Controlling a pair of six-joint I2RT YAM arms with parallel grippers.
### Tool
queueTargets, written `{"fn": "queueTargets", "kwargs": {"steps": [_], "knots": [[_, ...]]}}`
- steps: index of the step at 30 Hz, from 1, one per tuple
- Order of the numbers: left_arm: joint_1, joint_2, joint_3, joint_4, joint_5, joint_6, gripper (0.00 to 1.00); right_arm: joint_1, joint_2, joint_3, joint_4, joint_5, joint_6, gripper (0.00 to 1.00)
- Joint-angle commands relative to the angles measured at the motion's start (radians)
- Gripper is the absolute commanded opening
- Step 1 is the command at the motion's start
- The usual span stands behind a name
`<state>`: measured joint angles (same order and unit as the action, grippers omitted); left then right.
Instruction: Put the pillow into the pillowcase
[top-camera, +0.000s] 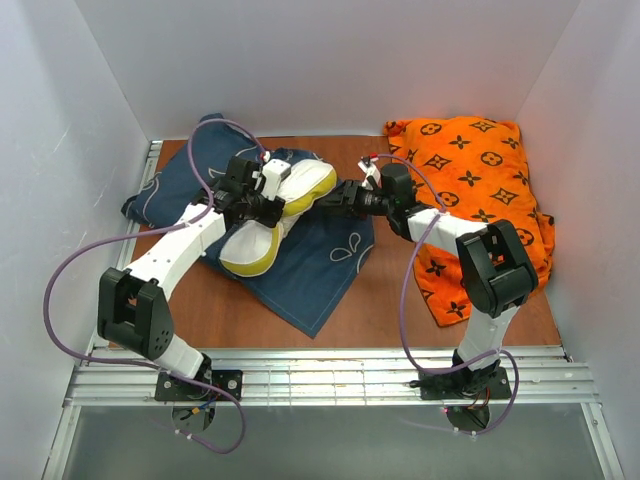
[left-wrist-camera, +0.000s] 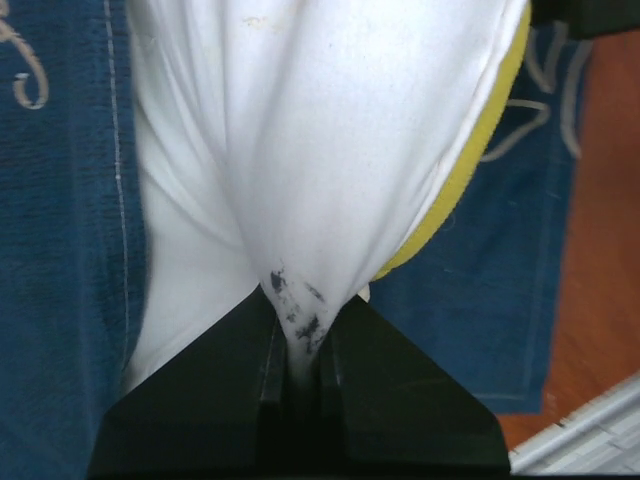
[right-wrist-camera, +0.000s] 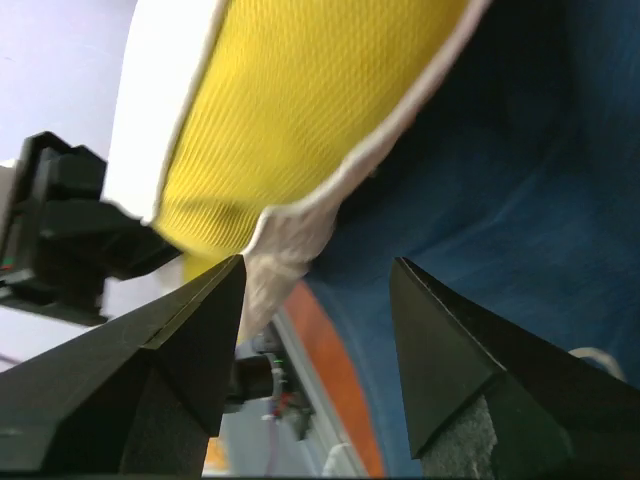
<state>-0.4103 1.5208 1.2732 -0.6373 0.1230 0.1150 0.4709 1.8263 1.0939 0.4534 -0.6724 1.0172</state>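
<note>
Pillow (top-camera: 290, 200) pinched in closed left claw (left-wrist-camera: 300, 365) over pillowcase (top-camera: 320, 265). Right claw (right-wrist-camera: 318, 262) half open, gripping nothing. Next, probably: grasping pillowcase mouth.

One pillow (top-camera: 285, 205), white with a yellow band. One pillowcase (top-camera: 310, 275), navy with pale drawings. One orange cloth (top-camera: 480, 170) with dark monograms. Two arms: left arm (top-camera: 175, 245) and right arm (top-camera: 490, 265). Two claws, one on each: left claw (left-wrist-camera: 300, 330) and right claw (right-wrist-camera: 315, 265). Two purple cables: left cable (top-camera: 48, 295) and right cable (top-camera: 403, 300). One tabletop (top-camera: 370, 310).
</note>
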Motion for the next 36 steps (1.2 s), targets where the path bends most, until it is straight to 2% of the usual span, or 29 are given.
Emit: {"fn": "queueTargets", "kwargs": {"steps": [1,2,3,5,7,11,16,18,19,24,29,32,35,36], "knots": [[0.025,0.005,0.073,-0.059,0.401,-0.083,0.0,0.0,-0.042,0.083,-0.24,0.077,-0.337,0.54],[0.034,0.019,0.081,-0.059,0.433,-0.109,0.0,0.002,-0.038,0.113,-0.321,0.127,-0.374,0.55],[0.048,0.038,0.087,-0.049,0.528,-0.15,0.0,0.005,-0.036,0.124,-0.343,0.149,-0.405,0.55],[0.091,0.053,0.092,-0.026,0.59,-0.223,0.0,0.005,-0.029,0.13,-0.372,0.184,-0.42,0.55],[0.138,0.078,0.075,0.037,0.708,-0.277,0.0,0.012,-0.007,0.144,-0.371,0.178,-0.396,0.55],[0.186,0.125,0.069,0.106,0.836,-0.388,0.0,0.055,0.043,0.184,-0.381,0.247,-0.325,0.55],[0.237,0.153,0.068,0.206,0.949,-0.478,0.0,0.094,0.132,0.225,-0.397,0.321,-0.272,0.5],[0.249,0.156,0.057,0.237,0.989,-0.524,0.0,0.1,0.157,0.241,-0.387,0.301,-0.22,0.4],[0.264,0.156,0.049,0.254,1.004,-0.541,0.0,0.1,0.163,0.236,-0.372,0.29,-0.212,0.39],[0.312,0.159,0.041,0.288,1.032,-0.583,0.0,0.084,0.085,0.144,-0.321,0.191,-0.238,0.39],[0.321,0.185,0.057,0.291,1.058,-0.598,0.0,0.009,-0.111,0.015,-0.34,0.102,-0.351,0.41],[0.318,0.182,0.026,0.382,1.089,-0.691,0.0,0.006,-0.168,0.0,-0.403,0.135,-0.373,0.43],[0.309,0.157,-0.062,0.603,1.113,-0.842,0.0,0.024,-0.112,0.003,-0.398,0.164,-0.326,0.5],[0.308,0.153,-0.084,0.746,1.119,-0.956,0.0,0.035,-0.086,0.035,-0.392,0.163,-0.315,0.52]]}}
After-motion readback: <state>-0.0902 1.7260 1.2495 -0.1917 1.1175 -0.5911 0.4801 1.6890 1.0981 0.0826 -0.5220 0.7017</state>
